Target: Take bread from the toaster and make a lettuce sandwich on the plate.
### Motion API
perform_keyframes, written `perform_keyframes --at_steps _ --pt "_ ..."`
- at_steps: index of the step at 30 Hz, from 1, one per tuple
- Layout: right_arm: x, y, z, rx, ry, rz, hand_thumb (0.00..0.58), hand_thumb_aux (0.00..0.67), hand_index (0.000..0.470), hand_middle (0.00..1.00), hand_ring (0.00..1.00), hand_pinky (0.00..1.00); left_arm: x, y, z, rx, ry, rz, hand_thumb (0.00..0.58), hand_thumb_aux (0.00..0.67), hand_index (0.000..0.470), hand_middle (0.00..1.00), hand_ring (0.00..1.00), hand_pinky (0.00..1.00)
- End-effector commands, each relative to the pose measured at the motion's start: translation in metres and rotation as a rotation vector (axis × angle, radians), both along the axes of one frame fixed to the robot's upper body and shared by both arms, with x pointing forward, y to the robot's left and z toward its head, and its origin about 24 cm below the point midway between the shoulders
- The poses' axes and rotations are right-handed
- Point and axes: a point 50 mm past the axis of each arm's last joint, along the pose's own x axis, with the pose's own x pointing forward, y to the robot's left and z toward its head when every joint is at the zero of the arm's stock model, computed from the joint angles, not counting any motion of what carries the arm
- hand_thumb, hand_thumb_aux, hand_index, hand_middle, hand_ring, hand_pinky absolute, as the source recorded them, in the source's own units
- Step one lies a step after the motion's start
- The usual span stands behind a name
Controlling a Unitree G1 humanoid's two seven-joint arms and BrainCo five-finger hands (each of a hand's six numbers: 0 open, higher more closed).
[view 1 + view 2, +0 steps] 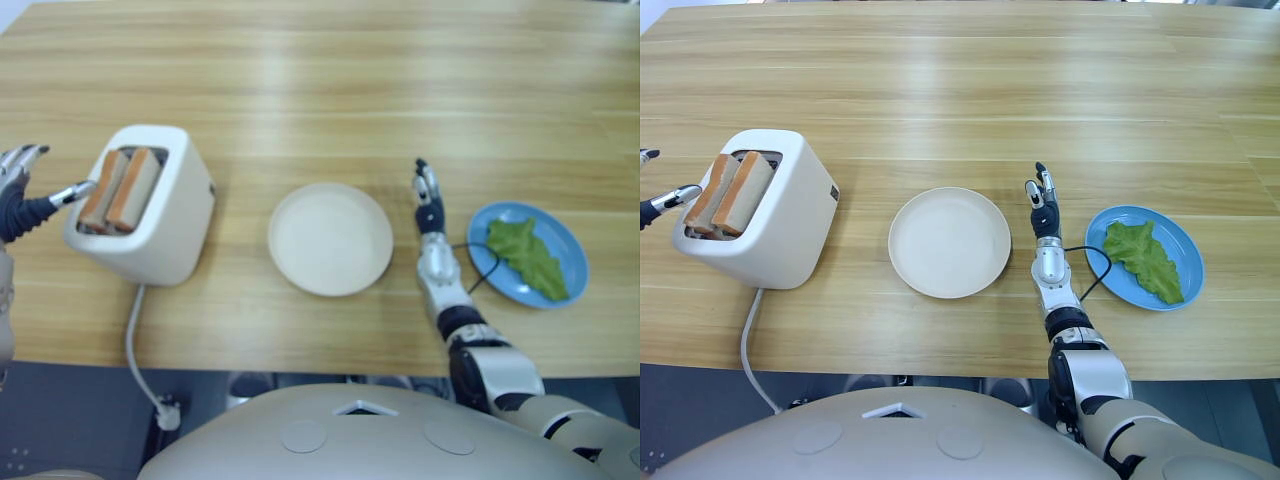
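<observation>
Lowest in the frame, at the lower left, the toaster's white cord drops over the near edge of the wooden table and ends in a plug hanging below it.

Above that, across the middle of the frame, everything sits in a rough row. At the far left edge is the left hand, its fingers apart and holding nothing. One finger is stretched out toward the toaster, with its tip right at the outer bread slice. I cannot tell whether it is actually touching.

The white toaster stands at left of centre. The two slices of bread stand upright in its slots, side by side, with their brown crusts poking out of the top.

At the centre of the frame lies the round cream plate, with nothing on it. Just to its right is the right hand, seen edge-on. Its fingers are straight and pressed together, pointing toward the top of the frame and gripping nothing. It sits between the cream plate and a blue plate at the right. A green lettuce leaf lies flat on the blue plate.

Beyond this row, the table runs on to the top of the frame.
</observation>
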Motion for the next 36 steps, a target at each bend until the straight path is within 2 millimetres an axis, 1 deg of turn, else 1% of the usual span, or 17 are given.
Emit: perform_keyframes --at_steps 1,6,14,18,22,26,30,36 --pt "-0.002 -0.004 -0.002 -0.002 0.013 -0.011 0.0 0.0 0.0 0.0 0.0 0.0 -0.004 -0.005 -0.002 -0.045 0.024 -0.015 0.0 0.0 0.0 0.0 0.0 0.0" --pt "-0.003 -0.006 -0.002 -0.004 0.013 -0.016 0.0 0.0 0.0 0.0 0.0 0.0 -0.005 -0.01 -0.008 -0.085 0.052 -0.042 0.0 0.0 0.0 0.0 0.0 0.0" --pt "-0.003 -0.007 -0.001 -0.007 0.012 -0.016 0.0 0.0 0.0 0.0 0.0 0.0 -0.007 -0.004 -0.029 -0.1 0.132 -0.018 0.0 0.0 0.0 0.0 0.0 0.0" --pt "-0.004 -0.008 -0.001 -0.008 0.011 -0.021 0.0 0.0 0.0 0.0 0.0 0.0 -0.009 -0.001 -0.034 -0.089 0.16 -0.003 0.0 0.0 0.0 0.0 0.0 0.0" --pt "-0.005 -0.009 -0.001 -0.009 0.01 -0.022 0.0 0.0 0.0 0.0 0.0 0.0 -0.011 0.005 -0.032 -0.032 0.174 0.026 0.0 0.0 0.0 0.0 0.0 0.0" --pt "-0.006 -0.009 -0.001 -0.008 0.012 -0.022 0.0 0.0 0.0 0.0 0.0 0.0 -0.012 0.01 -0.025 0.031 0.162 0.047 0.0 0.0 0.0 0.0 0.0 0.0" --pt "-0.007 -0.009 -0.002 -0.007 0.011 -0.025 0.0 0.0 0.0 0.0 0.0 0.0 -0.01 0.01 -0.016 0.051 0.137 0.041 0.0 0.0 0.0 0.0 0.0 0.0" --pt "-0.007 -0.009 -0.002 -0.006 0.014 -0.029 0.0 0.0 0.0 0.0 0.0 0.0 -0.01 0.014 -0.012 0.076 0.13 0.057 0.0 0.0 0.0 0.0 0.0 0.0"
